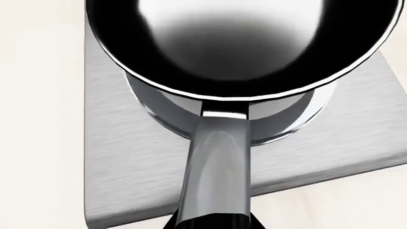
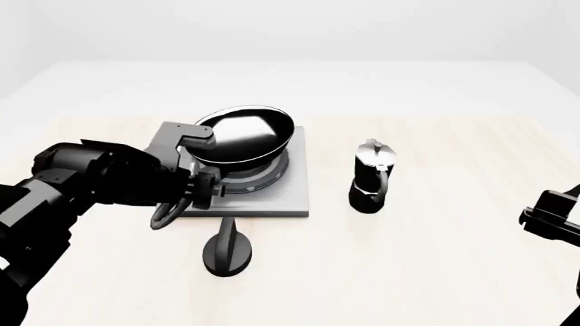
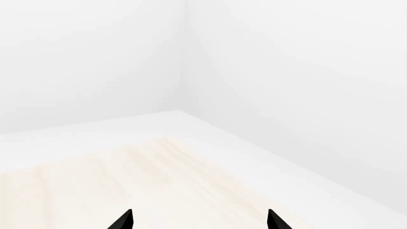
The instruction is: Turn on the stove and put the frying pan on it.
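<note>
Left tool (image 2: 201, 189) clamping the long handle of the frying pan (image 2: 243, 136), well short of the loop end, which is poking out below the arm in the head view. Holding the pan right over the round burner of the stove (image 2: 292, 197), bowl looking tilted, far rim higher than the near one. Hard to call whether the base is actually touching the rings or just hanging over them. In the left wrist view, filling most of the picture with the glossy pan (image 1: 235, 47) inside, thin bright rim, handle running straight back toward the camera, brushed grey stove (image 1: 127, 167) slab spreading out underneath with the chrome burner ring peeking out below the rim.

Sitting on the pale wooden bench (image 2: 435, 265) just in front of the slab: small black knob (image 2: 227, 250) with its round base, apart from the slab edge. Can't read which way it's turned. Standing off to the right of the stove, near but not touching: black-and-silver moka pot (image 2: 371, 178), upright.

Right tool (image 3: 199, 220) hanging well away at the bench's right edge, tips spread wide with nothing between them, looking out over bare bench and white walls.
</note>
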